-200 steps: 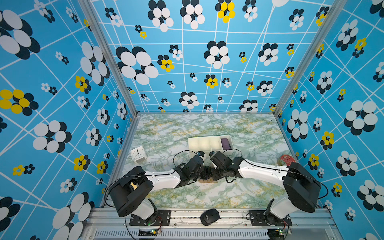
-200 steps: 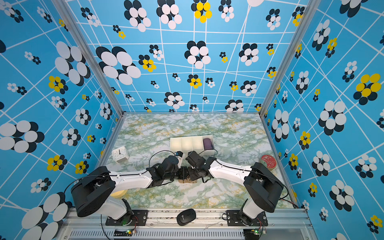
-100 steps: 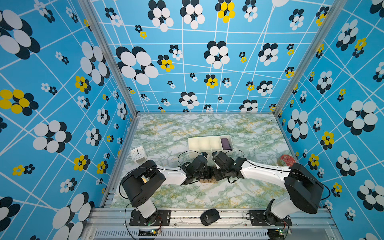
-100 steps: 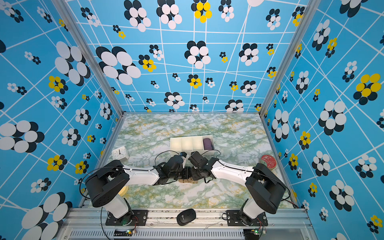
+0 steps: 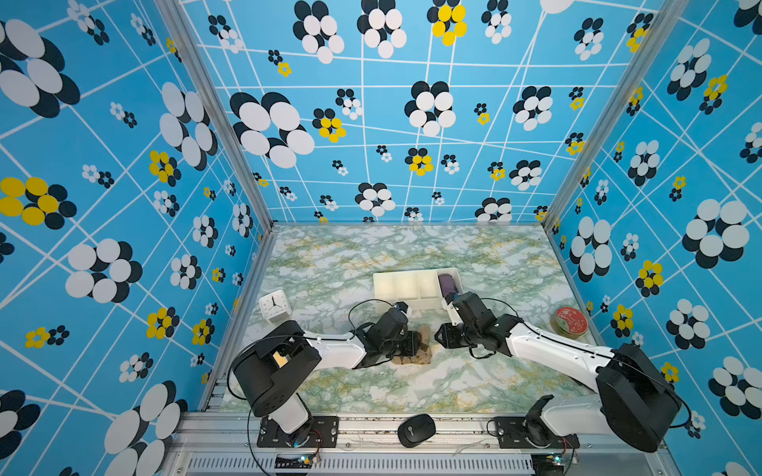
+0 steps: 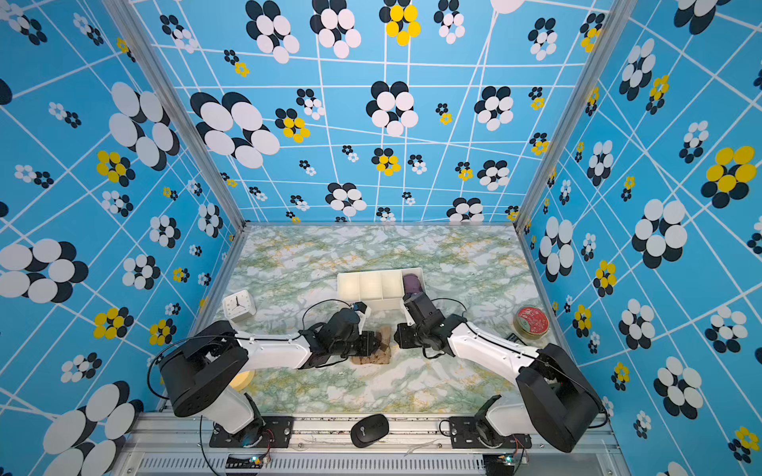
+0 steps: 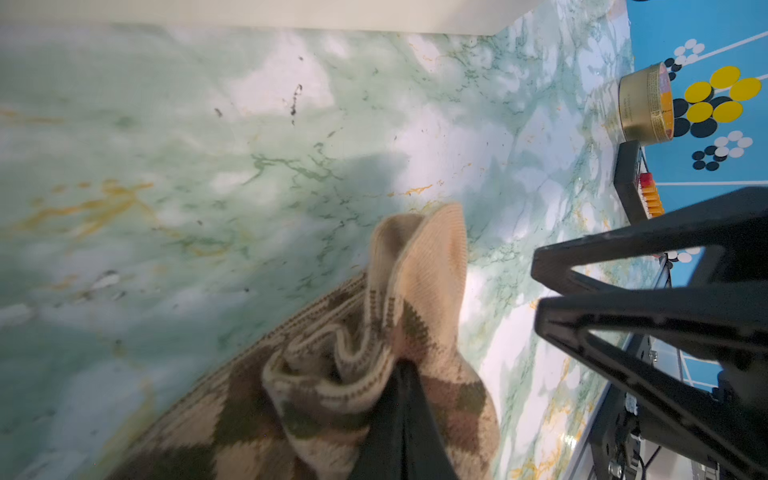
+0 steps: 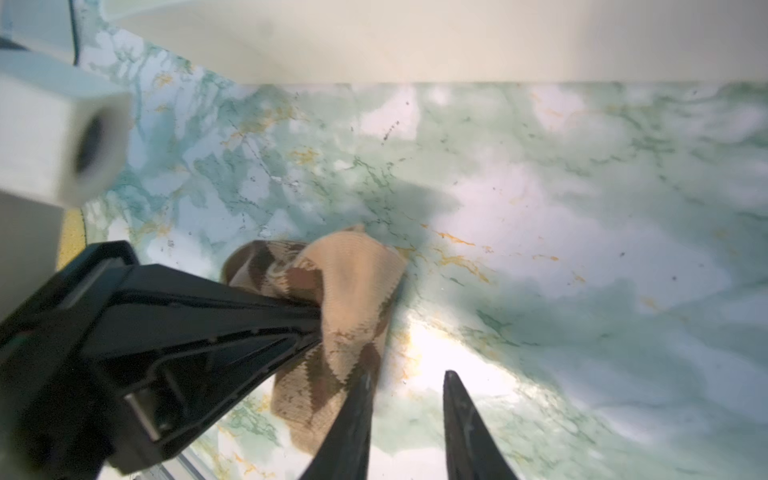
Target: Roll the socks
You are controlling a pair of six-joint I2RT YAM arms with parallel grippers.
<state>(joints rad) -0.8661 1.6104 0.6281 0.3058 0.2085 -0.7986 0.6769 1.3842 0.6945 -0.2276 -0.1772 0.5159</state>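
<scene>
The socks, tan knit with brown diamonds, lie bunched near the table's front middle. My left gripper is shut on them. In the left wrist view its closed tips pinch a raised fold of the socks. My right gripper hangs just right of the socks, open. In the right wrist view its fingers stand apart over bare table, one finger beside the socks' edge, nothing between them.
A white tray with a purple bundle in its right end stands just behind the grippers. A white clock sits at the left and a red tin at the right. A black mouse lies on the front rail.
My right gripper has opened, let go of the socks and drawn a little back to the right. The left gripper keeps its hold; its arm has shifted slightly.
</scene>
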